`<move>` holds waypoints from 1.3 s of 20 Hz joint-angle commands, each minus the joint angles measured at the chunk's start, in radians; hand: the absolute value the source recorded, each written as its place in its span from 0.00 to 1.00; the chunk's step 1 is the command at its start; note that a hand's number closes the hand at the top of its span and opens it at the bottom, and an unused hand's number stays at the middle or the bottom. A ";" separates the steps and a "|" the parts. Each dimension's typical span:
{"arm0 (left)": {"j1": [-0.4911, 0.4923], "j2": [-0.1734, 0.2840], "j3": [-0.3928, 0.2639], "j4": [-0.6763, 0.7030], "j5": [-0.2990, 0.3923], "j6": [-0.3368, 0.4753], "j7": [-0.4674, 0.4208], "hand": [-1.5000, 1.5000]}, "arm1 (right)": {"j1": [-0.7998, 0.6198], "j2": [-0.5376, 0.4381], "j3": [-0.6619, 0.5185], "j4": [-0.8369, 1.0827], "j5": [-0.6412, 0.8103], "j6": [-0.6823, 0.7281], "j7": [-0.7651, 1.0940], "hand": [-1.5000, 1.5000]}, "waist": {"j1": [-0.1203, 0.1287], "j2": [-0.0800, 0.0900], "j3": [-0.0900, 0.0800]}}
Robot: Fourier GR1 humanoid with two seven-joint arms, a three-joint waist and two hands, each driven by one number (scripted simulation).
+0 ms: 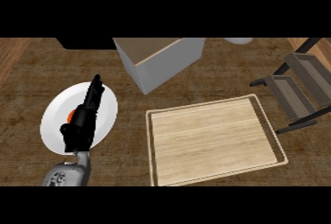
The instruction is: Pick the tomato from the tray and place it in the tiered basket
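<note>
**A:** Since the table (39, 65) is wide, start with the big things. What is on it?

**B:** The wooden tray (150, 144) sits near and right of centre, and its floor is bare, with no tomato in it. A grey box (165, 61) stands beyond it. The dark tiered basket (301, 83) is at the far right, and the white plate (55, 109) lies at the left.

**A:** So where is the tomato?

**B:** The only candidate is a small orange-red patch (70, 114) over the plate, at the edge of the left robot hand (82, 118). I take that to be it, well apart from the basket.

**A:** What could go wrong?

**B:** The whole tray lies between the plate and the basket. On a carry that long, a round fruit could roll out of a shallow hold. The box corner also juts towards that path, and a forearm swinging across could clip it. The basket's shelves look narrow and tilted, so a release off centre might send the tomato over the rim.

**A:** And the robot hand itself?

**B:** It is seen edge-on above the plate, with fingers straight, pressed together and pointing far. The orange patch touches its left side. I cannot tell whether the patch is carried or lying on the plate. The right robot hand is out of sight.
</note>
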 commanded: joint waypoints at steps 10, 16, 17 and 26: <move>-0.024 0.012 0.037 0.059 0.024 -0.023 -0.068 0.50 | -0.119 -0.106 0.239 0.281 0.087 -0.191 0.004 1.00 | 0.013 0.017 0.005; -0.037 -0.004 0.007 0.003 0.002 -0.013 0.019 0.50 | -0.156 -0.202 0.358 0.462 0.175 -0.310 -0.155 1.00 | 0.022 0.017 0.005; -0.035 -0.009 0.005 0.001 -0.004 -0.005 0.017 0.50 | -0.126 -0.232 0.362 0.492 0.191 -0.342 -0.218 1.00 | 0.022 0.018 0.005; -0.003 -0.022 -0.017 -0.003 -0.012 0.001 -0.002 0.50 | -0.086 -0.069 0.225 0.642 0.144 -0.470 -0.112 0.00 | 0.013 0.012 0.005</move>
